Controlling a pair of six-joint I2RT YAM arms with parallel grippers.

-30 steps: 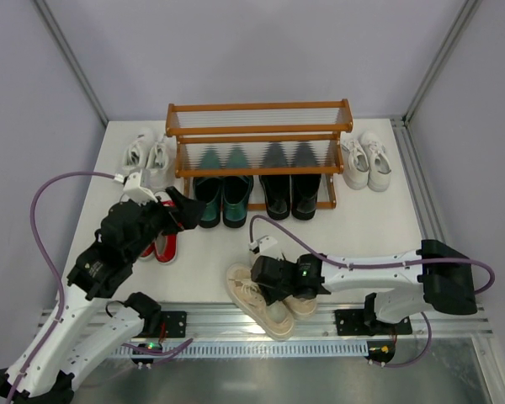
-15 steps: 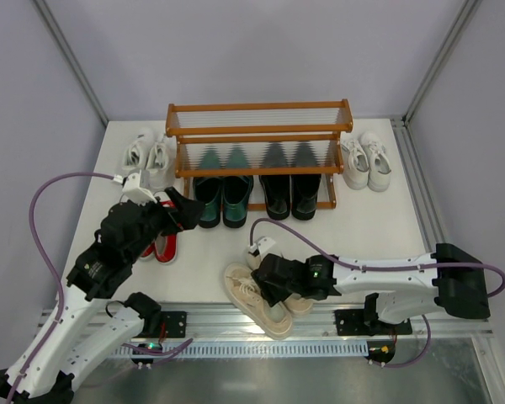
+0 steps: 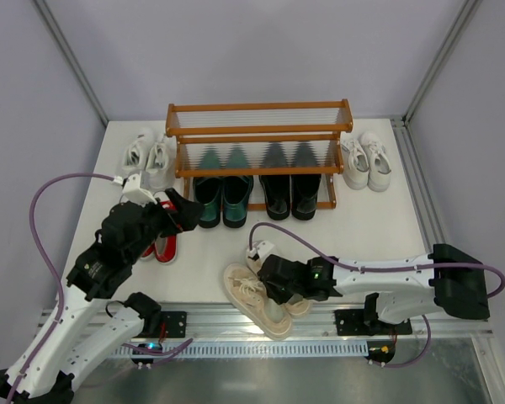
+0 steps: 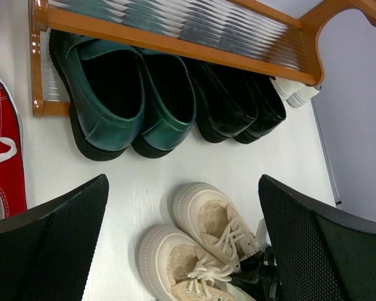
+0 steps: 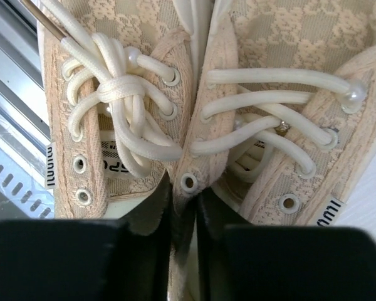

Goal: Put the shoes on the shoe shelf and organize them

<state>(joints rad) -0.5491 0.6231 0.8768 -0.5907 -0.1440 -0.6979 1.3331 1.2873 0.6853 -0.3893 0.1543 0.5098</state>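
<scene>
a white tabletop (image 3: 379, 231) sits inside pale grey walls, with metal frame posts slanting up at the left and right corners and an aluminium rail (image 3: 261, 324) along the near edge. at the far left the left white sneakers (image 3: 147, 156) stand on the tabletop just beside the shelf post. nearer, the red sneakers (image 3: 162, 245) lie partly hidden under the left arm. the shoe shelf (image 3: 257, 130) stands at the back centre; its two upper tiers show bare slats. the green loafers (image 3: 223, 200) fill the left half of the bottom tier and the black loafers (image 3: 290, 195) the right half, heels toward the arms. the beige sneakers (image 3: 259, 301) lie side by side on the tabletop near the rail, in front of the shelf. the right white sneakers (image 3: 366, 160) stand just beside the shelf's right post.

the left arm rises from its base and leans toward the shelf, a purple cable looping over it. the left hand (image 3: 185, 212) hangs over the red sneakers, just in front of the green loafers. in the wrist view its fingers (image 4: 56, 238) are spread wide with nothing between them.

the right arm lies low, stretched leftward across the near edge. the right hand (image 3: 275, 282) is down on the beige sneakers. its fingers (image 5: 75, 263) sit one in each shoe mouth, closed together on the two touching inner walls of the pair.
</scene>
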